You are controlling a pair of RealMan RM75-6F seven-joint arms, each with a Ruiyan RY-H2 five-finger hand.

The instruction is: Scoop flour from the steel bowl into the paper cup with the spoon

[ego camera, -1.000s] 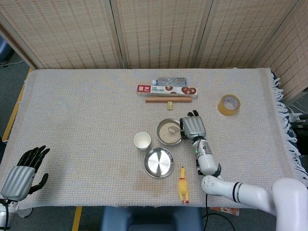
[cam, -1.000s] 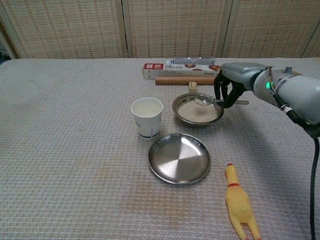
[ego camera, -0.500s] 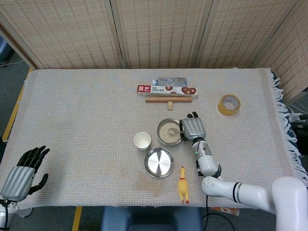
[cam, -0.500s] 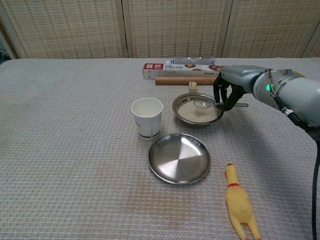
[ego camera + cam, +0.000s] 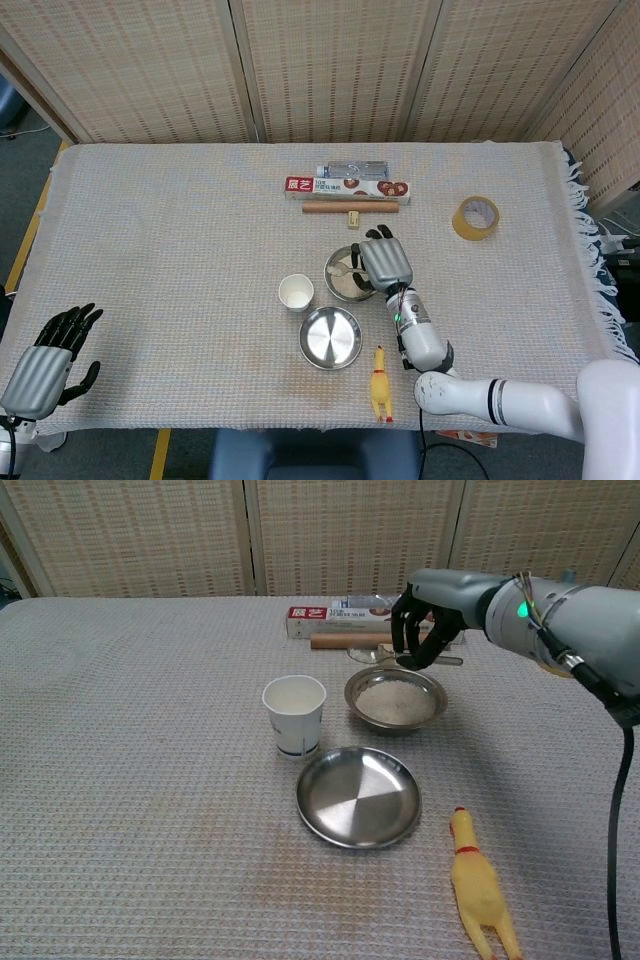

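The steel bowl (image 5: 347,281) (image 5: 395,698) of flour stands mid-table, right of the white paper cup (image 5: 296,292) (image 5: 294,713). My right hand (image 5: 385,262) (image 5: 425,630) grips the handle of the metal spoon (image 5: 368,654) and holds it lifted above the bowl's far rim, its scoop pointing left toward the cup. How much flour lies in the scoop is too small to tell. My left hand (image 5: 45,362) hovers above the table's near left corner, fingers spread, holding nothing. It does not appear in the chest view.
An empty steel plate (image 5: 358,795) lies in front of the cup and bowl. A yellow rubber chicken (image 5: 480,885) lies near right. A rolling pin (image 5: 355,640) and a long box (image 5: 340,620) sit behind the bowl. A tape roll (image 5: 476,217) is far right.
My right hand has raised the spoon out of the flour and carried it up and to the left. The left hand has stayed put.
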